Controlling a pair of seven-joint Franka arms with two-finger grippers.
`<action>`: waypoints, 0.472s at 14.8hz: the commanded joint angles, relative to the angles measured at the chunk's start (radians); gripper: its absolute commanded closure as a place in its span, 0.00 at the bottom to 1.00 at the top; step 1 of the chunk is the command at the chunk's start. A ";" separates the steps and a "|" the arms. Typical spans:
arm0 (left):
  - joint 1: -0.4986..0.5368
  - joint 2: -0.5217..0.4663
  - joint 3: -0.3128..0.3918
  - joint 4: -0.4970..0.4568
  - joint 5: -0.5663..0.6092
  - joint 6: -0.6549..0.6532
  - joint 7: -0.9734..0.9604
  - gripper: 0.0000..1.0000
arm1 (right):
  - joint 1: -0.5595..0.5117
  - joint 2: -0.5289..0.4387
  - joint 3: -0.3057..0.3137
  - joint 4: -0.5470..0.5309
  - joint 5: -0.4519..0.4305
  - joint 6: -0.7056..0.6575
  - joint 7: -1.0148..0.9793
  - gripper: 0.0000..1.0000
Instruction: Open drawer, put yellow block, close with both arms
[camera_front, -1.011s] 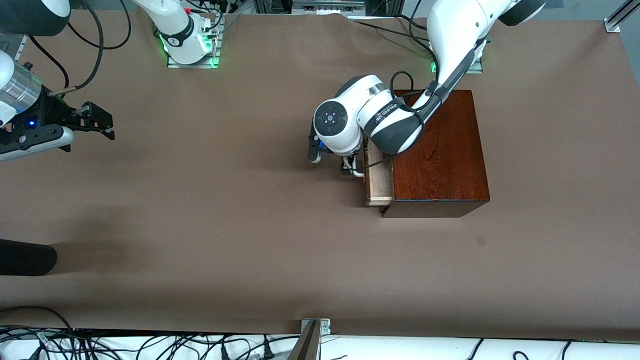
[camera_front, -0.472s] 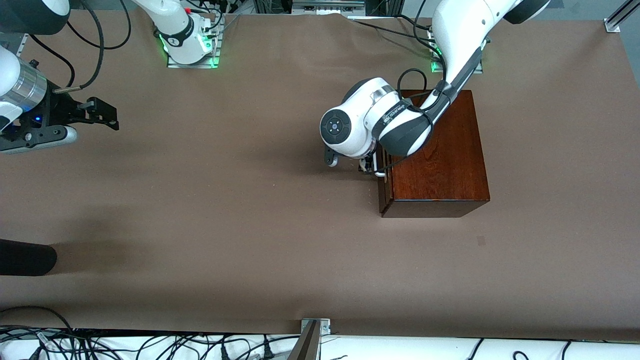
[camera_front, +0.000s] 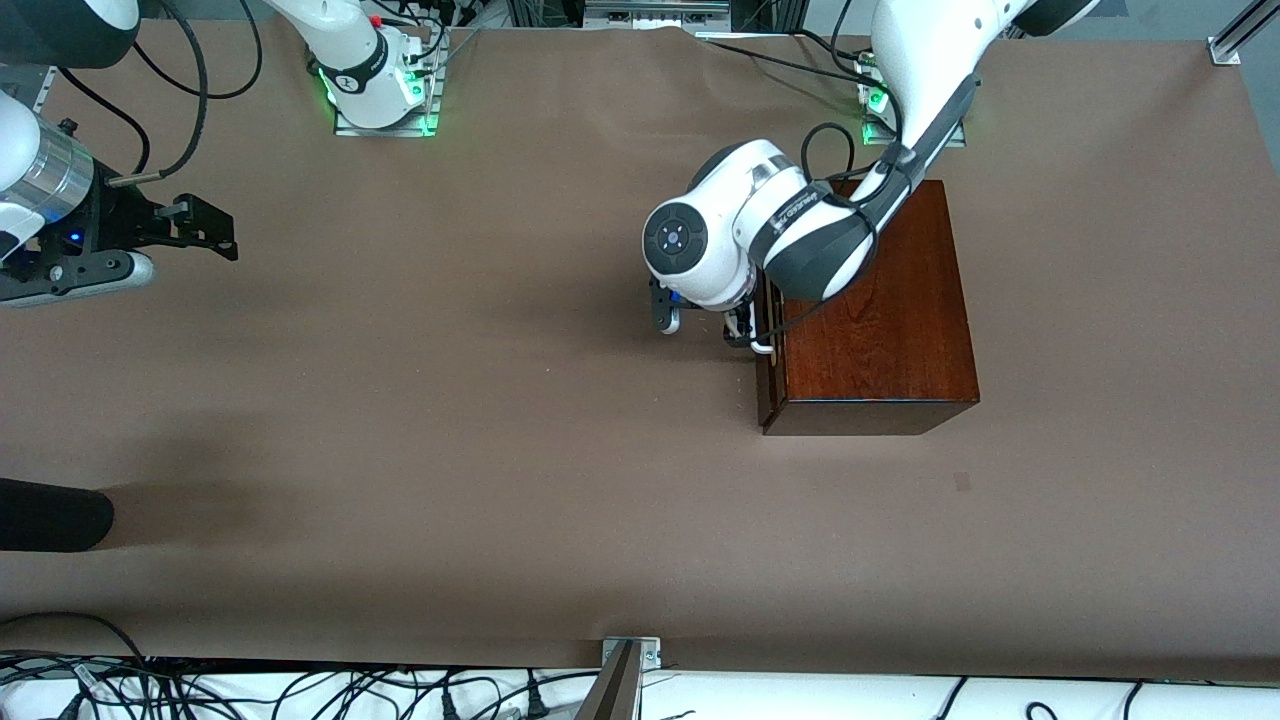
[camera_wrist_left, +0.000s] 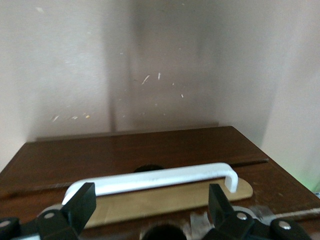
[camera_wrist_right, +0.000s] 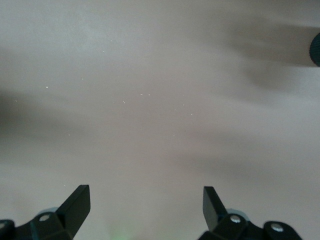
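The glossy reddish-brown wooden box stands toward the left arm's end of the table. The drawer is pushed in flush, its dark front facing the right arm's end. The white bar handle shows close up in the left wrist view. My left gripper is at the drawer front, open, with its fingers standing wide at the two ends of the handle and not clamped on it. My right gripper hangs open and empty over bare table at the right arm's end. The yellow block is out of view.
A black rounded object pokes in at the table's edge at the right arm's end, nearer the front camera. Cables lie along the near edge. The brown table spreads between the two grippers.
The drawer, a little open a second ago with its pale tray showing, is now shut. My left gripper moved with it toward the box. My right gripper shifted slightly, then stayed.
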 joint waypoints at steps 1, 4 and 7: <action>0.032 -0.110 0.004 0.026 0.009 -0.025 -0.015 0.00 | -0.007 0.006 0.009 0.014 -0.006 -0.008 0.012 0.00; 0.108 -0.144 -0.002 0.122 0.009 -0.101 -0.008 0.00 | -0.006 0.011 0.007 0.014 -0.005 -0.008 0.012 0.00; 0.148 -0.173 0.009 0.215 0.013 -0.199 -0.017 0.00 | -0.004 0.012 0.009 0.014 -0.005 -0.008 0.012 0.00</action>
